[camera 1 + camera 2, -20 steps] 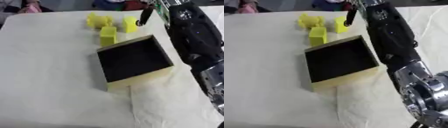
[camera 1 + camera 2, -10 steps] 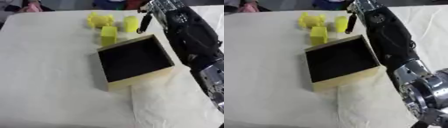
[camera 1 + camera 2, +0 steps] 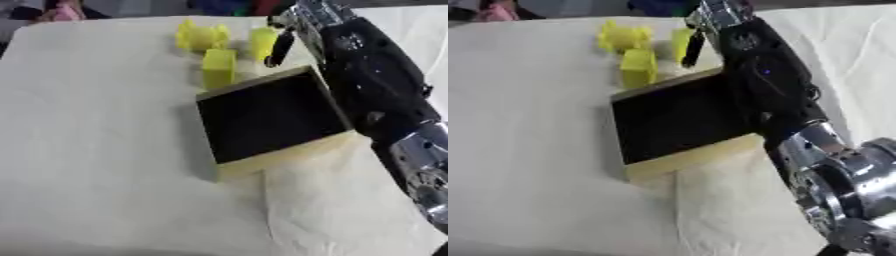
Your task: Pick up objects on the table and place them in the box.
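"Three yellow pieces sit past the far edge of the box (image 3: 271, 117), and none is in it yet, as far as I can see. Start with the biggest thing?"

"That's the table (image 3: 96, 150), covered in a pale cloth, with the box near its middle, dark inside with a yellowish rim. The right arm comes in from the right and lies over the box's right side; the right hand (image 3: 293, 25) is up at the far edge, one dark finger (image 3: 277, 50) pointing down beside the right-hand block (image 3: 260, 42)."

"Is it holding that block?"

"No. The finger looks straight and lies against the block's right face or just beside it, and the rest of the hand is too blurred to read."

"So how should the pick go?"

"I'd get the thumb and fingers on opposite faces of that upright block before lifting, then carry it the short way back over the rim and release inside the walls."

"Anything in the way?"

"The taller block (image 3: 218, 67) stands just by the box's far-left corner, and the knobbly piece (image 3: 201, 35) is near behind it. Neither crowds the target much, but a sweep leftward could tip them. The left hand shows nowhere."
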### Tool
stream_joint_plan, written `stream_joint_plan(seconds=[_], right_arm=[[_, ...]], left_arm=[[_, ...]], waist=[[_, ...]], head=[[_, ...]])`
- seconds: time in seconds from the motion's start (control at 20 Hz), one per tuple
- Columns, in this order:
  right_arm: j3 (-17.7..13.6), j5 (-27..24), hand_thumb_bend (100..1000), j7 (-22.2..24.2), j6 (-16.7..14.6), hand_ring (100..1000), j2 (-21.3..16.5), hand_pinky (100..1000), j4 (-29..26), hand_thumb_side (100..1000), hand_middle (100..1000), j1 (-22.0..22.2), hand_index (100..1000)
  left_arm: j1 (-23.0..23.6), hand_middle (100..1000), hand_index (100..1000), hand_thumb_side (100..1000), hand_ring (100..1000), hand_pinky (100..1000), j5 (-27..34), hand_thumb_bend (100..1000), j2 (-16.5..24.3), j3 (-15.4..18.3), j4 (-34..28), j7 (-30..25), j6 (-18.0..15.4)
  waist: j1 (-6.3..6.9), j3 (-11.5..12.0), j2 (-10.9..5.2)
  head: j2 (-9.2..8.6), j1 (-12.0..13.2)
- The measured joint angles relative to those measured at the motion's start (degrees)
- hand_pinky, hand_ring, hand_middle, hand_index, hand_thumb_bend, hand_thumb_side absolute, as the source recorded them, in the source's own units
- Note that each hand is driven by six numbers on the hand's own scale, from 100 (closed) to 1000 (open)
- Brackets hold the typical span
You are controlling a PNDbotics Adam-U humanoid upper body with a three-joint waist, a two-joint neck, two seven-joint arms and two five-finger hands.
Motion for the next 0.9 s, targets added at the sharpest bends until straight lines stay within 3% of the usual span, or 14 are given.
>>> stream_joint_plan(seconds=[0.9], right_arm=[[-2.05,3.63,184,0.86,2.22,925,1.19,890,-2.04,358,932,-1.32,1000]], left_arm=[[-0.92,746,946,632,722,713,0.17,121,0.0,-0.35,0.0,-0.2,-0.01]], waist=[[-0.08,1.49,2.28]], head=[[-1.69,-0.92]])
